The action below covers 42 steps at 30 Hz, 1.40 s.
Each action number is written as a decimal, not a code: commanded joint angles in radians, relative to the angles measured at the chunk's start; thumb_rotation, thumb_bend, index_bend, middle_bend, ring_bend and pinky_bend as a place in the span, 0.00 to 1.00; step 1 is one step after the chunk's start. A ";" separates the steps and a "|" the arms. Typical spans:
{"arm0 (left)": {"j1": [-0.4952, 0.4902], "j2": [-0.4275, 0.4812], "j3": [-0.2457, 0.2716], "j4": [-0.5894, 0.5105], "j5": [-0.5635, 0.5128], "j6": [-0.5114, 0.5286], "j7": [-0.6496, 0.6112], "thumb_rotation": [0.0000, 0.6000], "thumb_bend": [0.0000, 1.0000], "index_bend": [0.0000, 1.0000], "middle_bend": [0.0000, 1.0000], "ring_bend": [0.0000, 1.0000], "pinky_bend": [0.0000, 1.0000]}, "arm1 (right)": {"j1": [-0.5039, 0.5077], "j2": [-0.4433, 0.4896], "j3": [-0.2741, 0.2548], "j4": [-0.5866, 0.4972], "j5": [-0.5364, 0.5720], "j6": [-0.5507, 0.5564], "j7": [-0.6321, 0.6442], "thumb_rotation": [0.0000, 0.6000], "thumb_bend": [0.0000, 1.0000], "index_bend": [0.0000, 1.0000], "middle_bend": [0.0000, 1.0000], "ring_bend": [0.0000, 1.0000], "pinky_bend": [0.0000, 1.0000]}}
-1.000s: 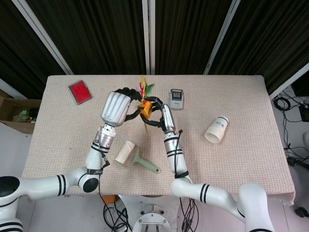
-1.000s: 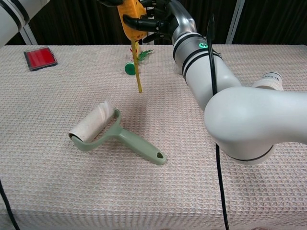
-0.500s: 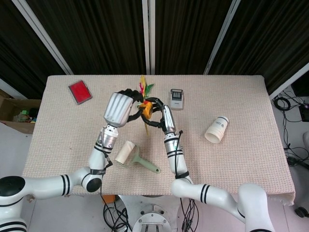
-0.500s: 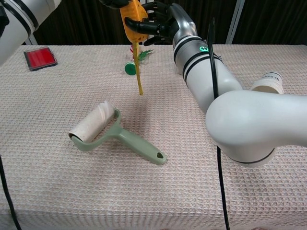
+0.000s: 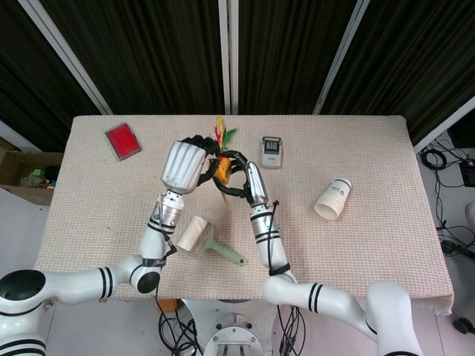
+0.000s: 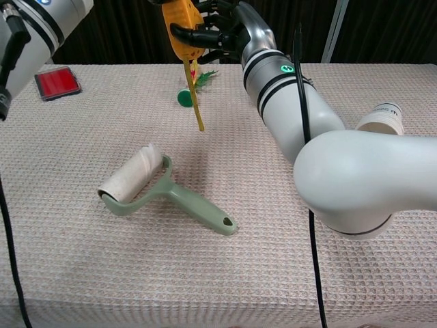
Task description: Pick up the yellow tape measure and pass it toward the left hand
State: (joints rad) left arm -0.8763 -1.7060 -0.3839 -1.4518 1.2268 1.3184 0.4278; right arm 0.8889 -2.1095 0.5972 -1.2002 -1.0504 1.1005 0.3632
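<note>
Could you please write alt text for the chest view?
A right robot hand holds a yellow tape measure above the table, its strip dangling down. A green lint roller lies in front; a red card sits far left.

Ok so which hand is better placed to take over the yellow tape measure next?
The left hand. The right hand already holds the tape measure raised above the table, its blade hanging down, and the left hand sits right beside it at the same height, so it likely only needs to close.

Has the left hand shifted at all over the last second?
Yes. In the head view the left hand has edged right, toward the yellow tape measure and away from the red case, which lies where it was.
</note>
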 commanded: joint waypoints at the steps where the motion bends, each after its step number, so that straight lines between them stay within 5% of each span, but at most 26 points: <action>1: -0.001 0.000 0.002 0.003 -0.001 -0.003 0.005 1.00 0.42 0.55 0.54 0.49 0.66 | 0.001 0.000 0.000 0.000 -0.003 0.001 -0.001 1.00 0.44 0.85 0.69 0.62 0.46; 20: 0.023 0.022 0.003 -0.008 0.024 0.024 -0.028 1.00 0.49 0.67 0.65 0.60 0.76 | -0.013 0.016 -0.003 -0.015 -0.019 0.015 0.003 1.00 0.44 0.84 0.69 0.62 0.46; 42: 0.059 -0.020 -0.055 0.097 0.150 0.231 -0.213 1.00 0.51 0.68 0.66 0.61 0.76 | -0.057 0.018 -0.046 0.006 -0.025 0.014 0.023 1.00 0.44 0.84 0.69 0.62 0.46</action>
State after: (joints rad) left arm -0.8203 -1.7147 -0.4278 -1.3714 1.3655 1.5307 0.2355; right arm 0.8336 -2.0925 0.5532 -1.1940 -1.0751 1.1146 0.3855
